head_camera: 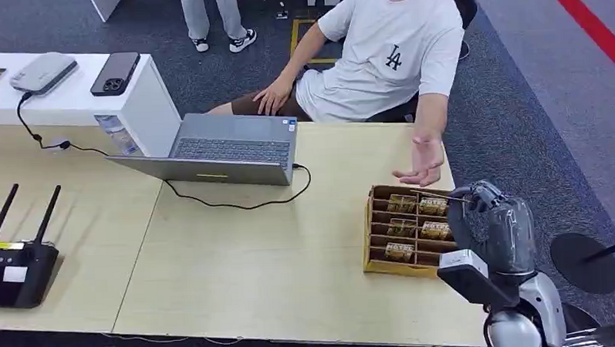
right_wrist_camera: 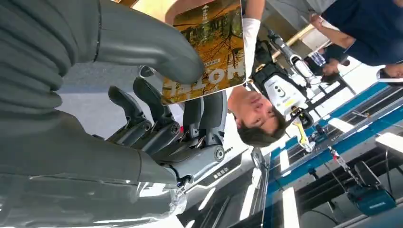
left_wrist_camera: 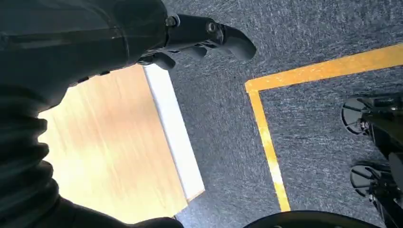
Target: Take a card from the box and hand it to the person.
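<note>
— How far along was I at that point?
— The card (right_wrist_camera: 209, 52) was already out of the box (head_camera: 405, 230); my right hand (head_camera: 493, 227) had it pinched between thumb and fingers, raised just beside the box. The handover was left: the person's hand (head_camera: 421, 168) waited palm-up just beyond the box, not touching the card.
— And the fingers?
— The right thumb (right_wrist_camera: 152, 47) pressed on the card's face, fingers (right_wrist_camera: 209, 114) behind it. My left hand (left_wrist_camera: 199, 40) hung by the table (left_wrist_camera: 114, 152), fingers open, holding nothing, I judged
</note>
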Controlling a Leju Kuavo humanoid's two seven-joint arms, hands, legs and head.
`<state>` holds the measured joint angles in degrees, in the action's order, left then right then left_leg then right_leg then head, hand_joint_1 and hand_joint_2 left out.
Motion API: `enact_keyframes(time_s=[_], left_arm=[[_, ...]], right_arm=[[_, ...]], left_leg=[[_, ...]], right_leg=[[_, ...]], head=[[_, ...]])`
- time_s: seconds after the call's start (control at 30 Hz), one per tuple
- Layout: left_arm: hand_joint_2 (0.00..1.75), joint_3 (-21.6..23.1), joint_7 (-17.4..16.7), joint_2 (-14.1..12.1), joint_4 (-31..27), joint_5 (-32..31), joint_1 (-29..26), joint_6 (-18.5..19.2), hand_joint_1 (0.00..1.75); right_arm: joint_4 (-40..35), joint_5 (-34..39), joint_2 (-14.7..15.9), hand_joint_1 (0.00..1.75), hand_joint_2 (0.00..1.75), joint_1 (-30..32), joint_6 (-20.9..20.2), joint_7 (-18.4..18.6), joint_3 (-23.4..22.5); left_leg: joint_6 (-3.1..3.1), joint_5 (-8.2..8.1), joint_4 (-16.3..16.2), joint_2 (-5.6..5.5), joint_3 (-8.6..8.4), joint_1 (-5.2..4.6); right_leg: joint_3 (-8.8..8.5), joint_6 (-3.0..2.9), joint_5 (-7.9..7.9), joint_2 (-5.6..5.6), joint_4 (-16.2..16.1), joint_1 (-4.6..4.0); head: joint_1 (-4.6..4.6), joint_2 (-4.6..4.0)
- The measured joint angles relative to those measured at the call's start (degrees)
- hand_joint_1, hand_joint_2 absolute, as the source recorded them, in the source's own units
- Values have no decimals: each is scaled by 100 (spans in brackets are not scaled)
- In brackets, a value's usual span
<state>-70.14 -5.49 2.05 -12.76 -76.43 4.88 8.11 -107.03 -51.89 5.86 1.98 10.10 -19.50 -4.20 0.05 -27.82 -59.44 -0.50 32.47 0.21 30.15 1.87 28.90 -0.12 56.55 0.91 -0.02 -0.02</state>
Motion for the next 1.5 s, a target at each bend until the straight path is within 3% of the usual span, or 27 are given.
enact_keyframes(time_s=[0.2, 0.47, 0.77, 1.0, 1.13, 1.37, 1.4, 1.5], left_arm=[[175, 0, 2, 0, 0, 2, 0, 4, 0], [175, 0, -63, 13, 2, 33, 16, 7, 0], [175, 0, -81, 31, 2, 33, 18, 13, 0], [175, 0, 28, 24, 2, 81, 12, 76, 0], [175, 0, 295, -17, 37, 85, 8, 356, 0], [175, 0, 293, -72, 63, 87, -13, 433, 0], [175, 0, 282, -74, 63, 105, -13, 428, 0], [175, -2, 225, -74, 63, 120, -13, 409, 0]], right_arm=[[99, 18, 0, 154, 175, -93, 90, -15, 44], [1125, 330, -63, 154, 175, -948, 882, -179, 518], [2004, 599, -280, 154, 175, -1261, 1427, -395, 839], [2472, 924, -295, 154, 175, -1458, 1532, -597, 1012], [2699, 1073, -275, 154, 175, -1598, 1567, -643, 1104], [2877, 1128, -216, 154, 175, -1621, 1628, -686, 1202], [2894, 1128, -201, 0, 175, -1620, 1631, -689, 1219], [2946, 1123, -190, 0, 175, -1621, 1630, -671, 1294]], left_leg=[[0, 0, 1, 0, 5, 0], [-2, 6, 0, 8, -4, 0], [-3, 5, 0, 3, 1, 1], [-3, 6, 0, 3, 1, 0], [-3, 6, 0, 3, -1, 0], [-3, 5, 0, 2, 0, 1], [-3, 5, 0, 2, 0, 1], [-3, 5, 0, 2, 1, 0]], right_leg=[[0, 0, 0, 0, 0, 0], [-2, 3, -7, 4, 1, 0], [0, 3, -5, 1, 1, 0], [-1, 3, -6, 2, 1, 0], [-1, 3, -6, 2, 1, 0], [0, 3, -5, 1, 1, 0], [0, 3, -5, 1, 1, 0], [0, 3, -5, 1, 1, 0]], head=[[0, 0], [0, 0], [0, 0], [0, 0], [0, 0], [0, 0], [0, 0], [0, 0]])
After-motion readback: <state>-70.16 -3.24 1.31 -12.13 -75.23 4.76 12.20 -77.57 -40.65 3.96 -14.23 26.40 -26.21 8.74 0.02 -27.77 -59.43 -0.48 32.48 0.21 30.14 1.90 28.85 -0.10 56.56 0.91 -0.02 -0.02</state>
